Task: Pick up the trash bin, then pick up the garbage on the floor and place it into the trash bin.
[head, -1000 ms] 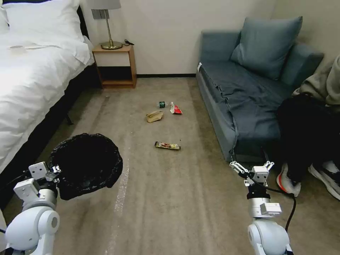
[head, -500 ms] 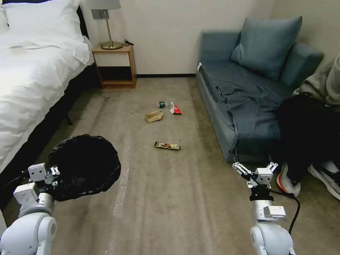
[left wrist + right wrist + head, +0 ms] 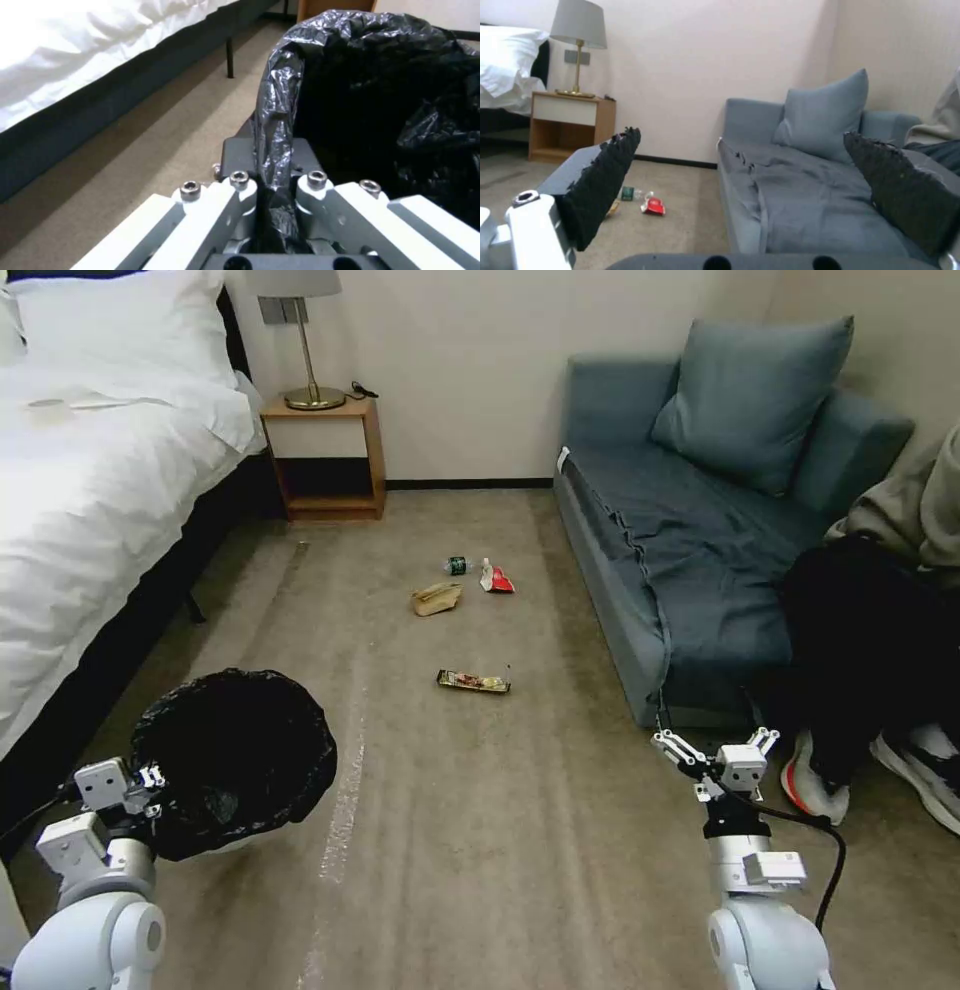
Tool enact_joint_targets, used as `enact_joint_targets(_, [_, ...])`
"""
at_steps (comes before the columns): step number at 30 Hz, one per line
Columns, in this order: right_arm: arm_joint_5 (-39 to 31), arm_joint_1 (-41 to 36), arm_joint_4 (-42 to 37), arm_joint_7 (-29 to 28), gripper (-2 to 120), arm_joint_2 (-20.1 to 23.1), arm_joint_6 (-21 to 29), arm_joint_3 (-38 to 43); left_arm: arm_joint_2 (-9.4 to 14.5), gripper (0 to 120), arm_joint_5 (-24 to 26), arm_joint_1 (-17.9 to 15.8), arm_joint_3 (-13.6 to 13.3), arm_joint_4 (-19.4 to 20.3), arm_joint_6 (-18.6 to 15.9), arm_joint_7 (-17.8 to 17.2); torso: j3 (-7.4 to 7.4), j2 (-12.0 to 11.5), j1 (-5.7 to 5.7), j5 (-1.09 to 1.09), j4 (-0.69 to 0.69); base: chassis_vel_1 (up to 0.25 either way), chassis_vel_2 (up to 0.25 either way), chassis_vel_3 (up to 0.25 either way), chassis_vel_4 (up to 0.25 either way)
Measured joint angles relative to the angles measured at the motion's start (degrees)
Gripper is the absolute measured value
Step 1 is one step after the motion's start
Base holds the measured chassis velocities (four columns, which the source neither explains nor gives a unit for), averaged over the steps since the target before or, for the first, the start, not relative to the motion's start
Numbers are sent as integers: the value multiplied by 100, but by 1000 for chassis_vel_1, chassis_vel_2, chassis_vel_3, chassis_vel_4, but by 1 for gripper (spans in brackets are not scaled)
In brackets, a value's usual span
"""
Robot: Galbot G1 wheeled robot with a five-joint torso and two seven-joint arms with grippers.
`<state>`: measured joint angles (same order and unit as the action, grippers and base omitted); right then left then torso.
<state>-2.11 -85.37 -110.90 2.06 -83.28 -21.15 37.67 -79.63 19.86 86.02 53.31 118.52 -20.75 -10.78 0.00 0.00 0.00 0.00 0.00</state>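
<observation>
The trash bin (image 3: 235,758), lined with a crinkly black bag, hangs tilted above the carpet at the lower left. My left gripper (image 3: 150,778) is shut on its rim; in the left wrist view the left gripper (image 3: 272,152) pinches the folded bag edge of the trash bin (image 3: 380,97). The garbage lies mid-floor: a gold-yellow wrapper (image 3: 473,681), a tan paper bag (image 3: 436,598), a small bottle (image 3: 458,565) and a red-and-white packet (image 3: 495,579). My right gripper (image 3: 715,748) stands open and empty at the lower right. Between the right gripper (image 3: 752,180) fingers show the bottle (image 3: 628,193) and packet (image 3: 653,206).
A white bed (image 3: 90,500) runs along the left, with a nightstand (image 3: 325,455) and lamp at the back wall. A blue sofa (image 3: 700,530) lines the right side. A seated person's legs and shoes (image 3: 815,775) are close beside my right gripper.
The left arm has lowered the bin a little and drawn it nearer to me. The right gripper has stayed at the same height. The garbage has not moved.
</observation>
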Motion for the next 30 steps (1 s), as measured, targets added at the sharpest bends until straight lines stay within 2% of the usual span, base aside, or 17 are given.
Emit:
enact_joint_targets(15, [-8,-60,-22,226,100,-16,-19,68,16,4,-6,-86,-21,-34,23,7,0,0,0,0,0,0,0,0,0])
enact_joint_targets(30, [24,-80,20,254,100,-55,-29,40,-94,4,-9,-148,-9,-66,25,-7,0,0,0,0,0,0,0,0,0])
